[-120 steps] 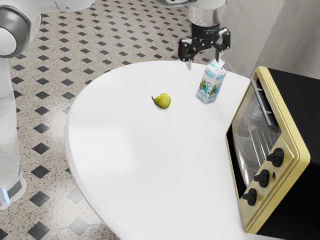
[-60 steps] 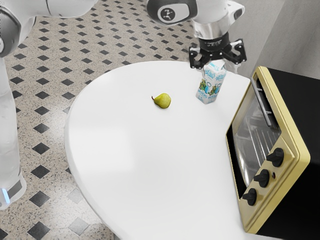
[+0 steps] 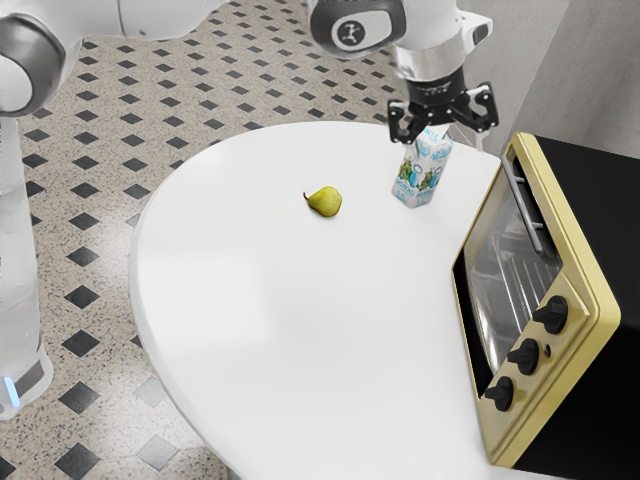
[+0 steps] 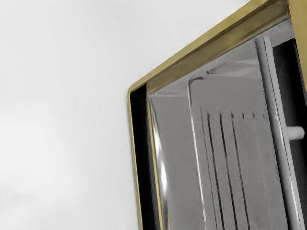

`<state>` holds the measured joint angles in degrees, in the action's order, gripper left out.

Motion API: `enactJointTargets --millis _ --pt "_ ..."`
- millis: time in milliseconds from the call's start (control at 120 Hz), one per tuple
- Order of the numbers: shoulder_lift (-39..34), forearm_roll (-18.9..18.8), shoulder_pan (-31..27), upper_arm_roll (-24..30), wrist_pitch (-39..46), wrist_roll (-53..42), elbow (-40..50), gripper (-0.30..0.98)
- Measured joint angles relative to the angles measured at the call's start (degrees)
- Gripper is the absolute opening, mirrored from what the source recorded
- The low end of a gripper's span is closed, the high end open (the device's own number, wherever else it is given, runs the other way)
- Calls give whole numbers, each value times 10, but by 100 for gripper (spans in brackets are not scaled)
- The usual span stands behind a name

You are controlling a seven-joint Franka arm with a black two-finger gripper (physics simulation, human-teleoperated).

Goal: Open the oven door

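Gripper (image 3: pixel 443 133) released: fingers spread well apart, nothing between them in grasp. It hangs over the far side of the tabletop (image 3: pixel 270 330), in the exterior view in front of the top of the milk carton (image 3: pixel 419 174); can't tell from this angle if it touches the carton. Arm (image 3: pixel 165 15) comes in from the exterior view's upper left, above the tabletop.

Oven (image 3: pixel 605 215) sits at the tabletop's edge on the exterior view's right, front turned toward the exterior view's left. Oven door (image 3: pixel 497 268) is in the front of that oven, looks closed, glass pane inside a yellow frame. Handle (image 3: pixel 522 207), a grey bar, runs along the door's upper edge, gripper well apart from it. Three black knobs (image 3: pixel 524 356) in a row on the yellow panel next to the door, at the end nearer the exterior camera. Wrist view: door glass with dark slots behind it, part of the handle with a short post, corner of the yellow frame, white tabletop beside it.

Carton upright near the tabletop's far edge, between pear and oven, touching neither. Pear (image 3: pixel 326 202) green, on its side in the tabletop's far half, stem toward the exterior view's left. Patterned tile floor (image 3: pixel 85 250) around the table.
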<state>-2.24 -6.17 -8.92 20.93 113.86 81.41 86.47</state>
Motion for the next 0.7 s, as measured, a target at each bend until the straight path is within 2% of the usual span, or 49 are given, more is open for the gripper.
enactJointTargets --millis 325,567,700 --pt "48 -2 -54 1 20 -14 -35 69" --pt "58 -10 13 3 40 -21 -47 69" --pt "38 -9 10 5 46 -24 -30 69"
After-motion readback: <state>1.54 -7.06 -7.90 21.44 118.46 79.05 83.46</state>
